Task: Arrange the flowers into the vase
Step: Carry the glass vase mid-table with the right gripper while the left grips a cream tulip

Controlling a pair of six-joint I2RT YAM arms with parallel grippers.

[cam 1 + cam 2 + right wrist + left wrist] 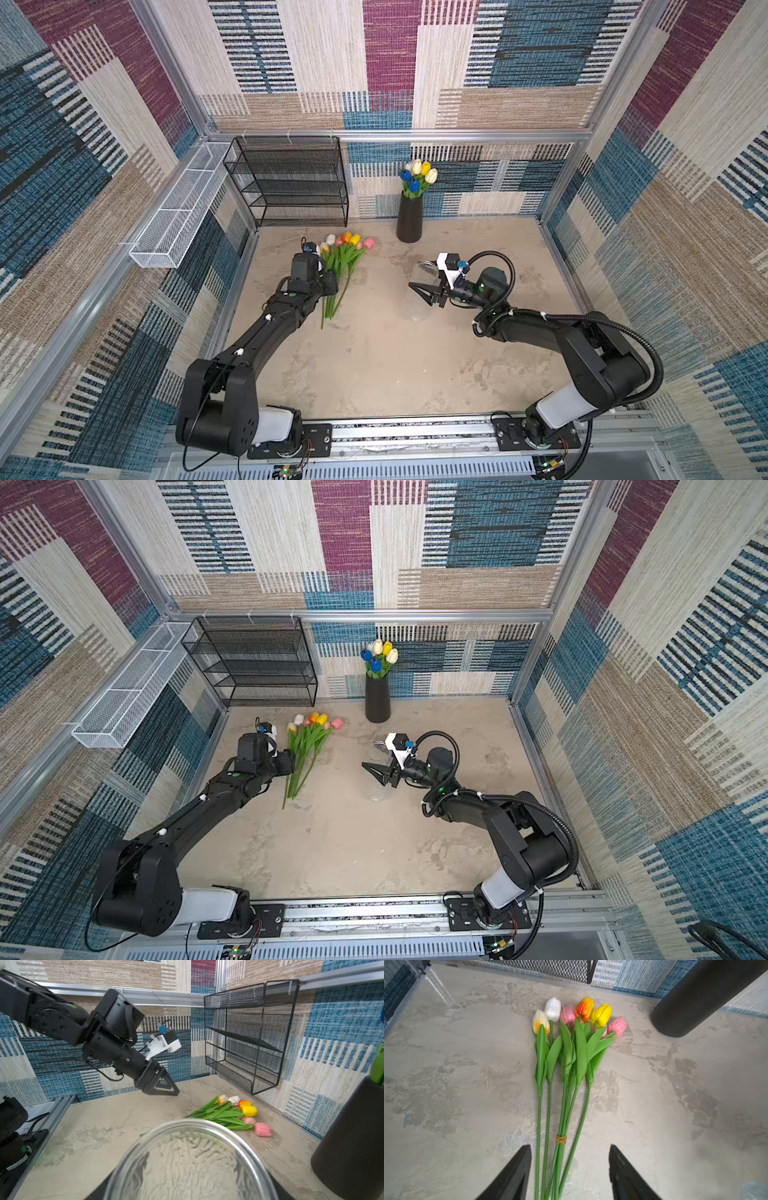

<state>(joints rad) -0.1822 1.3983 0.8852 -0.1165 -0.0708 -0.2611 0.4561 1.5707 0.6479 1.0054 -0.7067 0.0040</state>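
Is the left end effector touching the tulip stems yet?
Apart. The left wrist view shows the left end effector open, straddling the tulip stems with a clear gap on both sides.

Patchwork carpet walls enclose a mottled beige floor and black mesh shelf.

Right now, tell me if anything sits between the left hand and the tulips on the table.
Nothing visible does. The open left hand hangs over the stems of the tulips, a finger on each side. The glass jar in the right hand is off to the side.
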